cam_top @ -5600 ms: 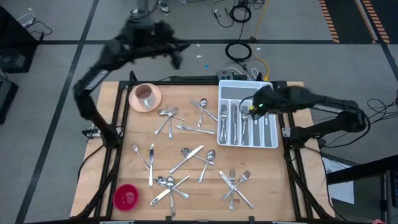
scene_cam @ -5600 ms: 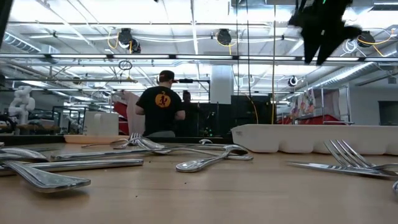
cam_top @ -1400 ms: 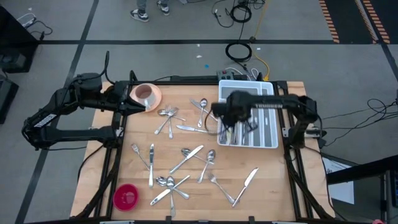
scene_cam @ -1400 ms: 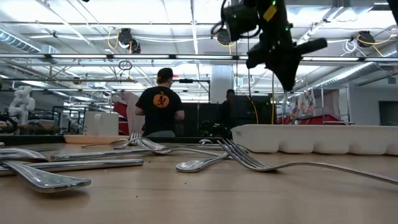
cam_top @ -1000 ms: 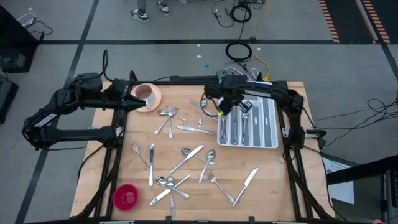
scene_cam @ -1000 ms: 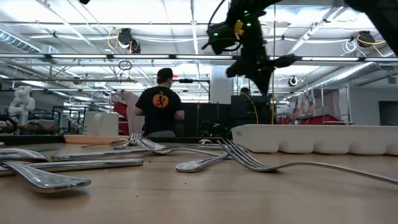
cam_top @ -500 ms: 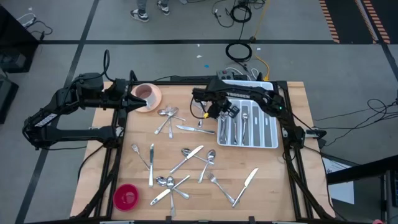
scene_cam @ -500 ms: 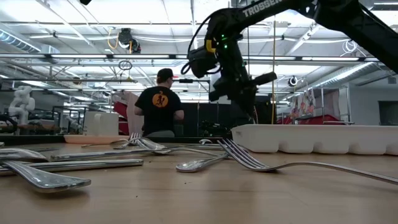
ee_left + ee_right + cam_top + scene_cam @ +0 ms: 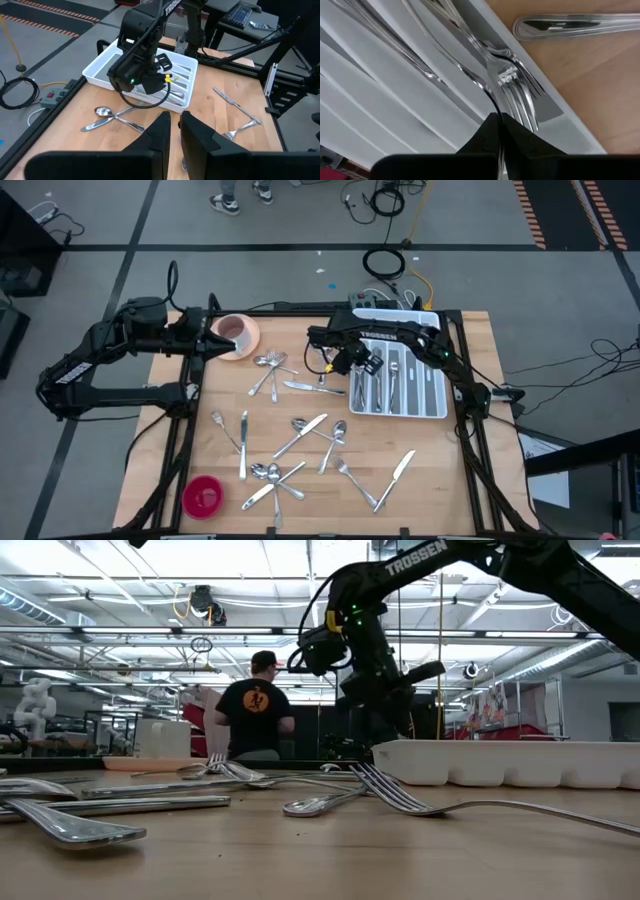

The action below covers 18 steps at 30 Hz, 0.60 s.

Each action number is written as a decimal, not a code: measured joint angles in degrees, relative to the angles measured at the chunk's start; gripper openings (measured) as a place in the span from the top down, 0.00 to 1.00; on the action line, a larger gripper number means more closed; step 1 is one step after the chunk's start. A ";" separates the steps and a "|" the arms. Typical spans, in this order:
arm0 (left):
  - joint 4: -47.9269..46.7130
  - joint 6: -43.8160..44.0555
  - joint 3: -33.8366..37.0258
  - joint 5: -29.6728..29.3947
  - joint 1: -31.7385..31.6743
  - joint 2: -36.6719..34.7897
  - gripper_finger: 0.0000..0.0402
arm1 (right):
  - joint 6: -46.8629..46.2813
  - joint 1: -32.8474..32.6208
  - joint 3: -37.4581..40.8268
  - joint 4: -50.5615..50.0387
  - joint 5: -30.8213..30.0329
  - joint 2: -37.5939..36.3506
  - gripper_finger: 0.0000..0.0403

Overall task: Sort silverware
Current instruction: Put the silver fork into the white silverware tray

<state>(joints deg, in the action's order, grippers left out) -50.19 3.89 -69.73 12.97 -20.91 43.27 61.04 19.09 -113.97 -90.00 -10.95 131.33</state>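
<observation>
Wooden slats of the counter [image 9: 440,470] fill the middle of the overhead frame, with the white tray [image 9: 399,416] at upper right and most of the silverware [image 9: 310,430] loose across the centre and lower half. The right tool [image 9: 498,117] hangs over the tray's left edge. Its fingers are pressed together, and a piece of silverware is pinched between them, though I cannot make out which kind. Under it, forks [image 9: 512,80] lie in a tray slot, and a knife [image 9: 570,25] lies on the wood just beside the tray wall. The left tool [image 9: 174,122] waits at upper left of the overhead frame, beside the pink cup [image 9: 234,332]. Its fingers show a narrow gap with nothing in it. As I read it, the step is putting that piece into the tray. To pick up the next loose piece well afterwards, I would spread the fingers before descending and pick a piece that lies alone. I would line the fingers across its handle, not along it, so the thin metal does not skate on the wood. The nearest candidates lie just left of the right tool, near but not touching: crossed spoons [image 9: 107,114] and that knife.
</observation>
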 joint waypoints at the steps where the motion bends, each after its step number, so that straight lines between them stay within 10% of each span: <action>1: 0.02 -0.11 0.00 0.00 0.00 0.01 0.88 | 0.22 0.00 0.00 0.00 0.00 0.20 1.00; 18: 0.08 -0.17 0.00 0.00 -0.01 0.01 0.88 | -0.96 0.87 0.24 0.75 0.21 4.02 1.00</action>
<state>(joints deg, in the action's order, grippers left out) -50.11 3.73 -69.73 12.97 -20.93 43.28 60.08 19.97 -113.73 -89.25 -10.74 135.35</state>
